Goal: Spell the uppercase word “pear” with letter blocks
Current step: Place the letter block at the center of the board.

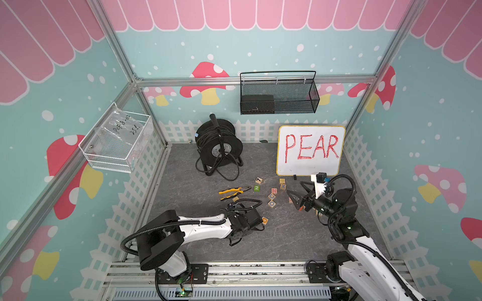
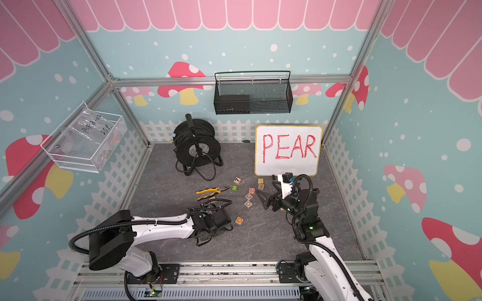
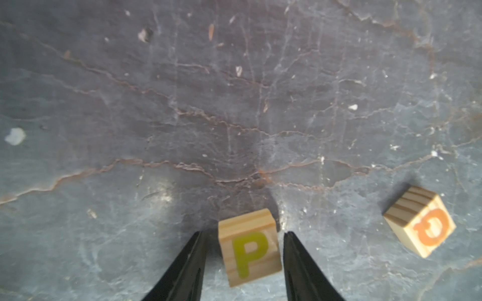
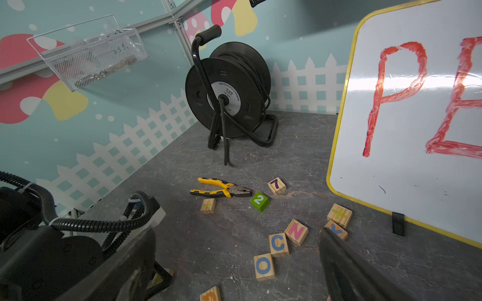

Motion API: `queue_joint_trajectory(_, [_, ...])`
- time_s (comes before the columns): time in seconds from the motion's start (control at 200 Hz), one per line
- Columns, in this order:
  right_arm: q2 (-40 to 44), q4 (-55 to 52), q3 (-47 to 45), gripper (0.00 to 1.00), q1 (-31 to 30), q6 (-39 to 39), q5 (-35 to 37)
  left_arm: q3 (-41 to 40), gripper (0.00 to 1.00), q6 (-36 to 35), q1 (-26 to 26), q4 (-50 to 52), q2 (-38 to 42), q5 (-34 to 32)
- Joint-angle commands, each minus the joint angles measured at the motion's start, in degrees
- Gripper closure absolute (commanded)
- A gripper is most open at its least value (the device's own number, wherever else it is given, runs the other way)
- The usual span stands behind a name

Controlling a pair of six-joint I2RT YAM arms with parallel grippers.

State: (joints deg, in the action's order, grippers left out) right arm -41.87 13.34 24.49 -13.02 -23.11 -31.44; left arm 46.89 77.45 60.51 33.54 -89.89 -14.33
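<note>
My left claw [image 3: 244, 233] is down at the table [image 3: 234, 104], its 2 black fingers [image 3: 193, 260] spread to either side of the P block [image 3: 249, 250]. That block sits on the table between them, its yellow-green letter facing the wrist camera and turned a little askew to the fingers. I can see a thin strip of table on each side of it, so neither finger presses on it. In both top views the left wrist hides this block. Just beside the left claw, on the side toward the right arm, lies the orange-printed block [image 1: 264, 220], apart from the P block; I cannot read its showing face as a letter. My right claw [image 1: 294, 187] hangs over the table with its fingers spread wide and nothing between them. Just ahead of its fingertips the N block [image 4: 296, 232], C block [image 4: 278, 244] and O block [image 4: 264, 266] lie in a loose line. The X block [image 4: 336, 230] sits right by one fingertip, which partly covers it in the right wrist view. Farther ahead of the right claw are the green 2 cube [image 4: 259, 201], the 7 block [image 4: 277, 185] and the pliers [image 4: 221, 187], with the cable reel [image 4: 227, 91] well beyond them. The whiteboard [image 4: 404, 182], lettered PEAR in red, stands close beside the right claw.
</note>
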Motion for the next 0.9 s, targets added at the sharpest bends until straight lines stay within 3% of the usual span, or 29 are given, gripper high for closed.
queue_joint_trajectory(0.0, [0.40,1.10,-0.22,0.01,-0.58,1.84,-0.58,1.07,0.56,-2.01,-0.22,0.45,-1.31,0.38])
queue_joint_trajectory(0.3, [0.83,-1.28,0.58,0.01,-0.61,2.45,3.76,2.17,0.75,-8.54,0.59,2.16,-4.73,1.99])
queue_joint_trajectory(0.651, [0.32,-3.57,1.96,0.01,-0.71,2.98,5.65,3.30,0.77,-19.52,4.11,3.03,-4.60,2.14])
queue_joint_trajectory(0.896, [0.49,-5.23,2.58,0.02,-0.87,3.22,7.09,3.27,0.77,-20.43,4.40,2.67,-5.44,2.70])
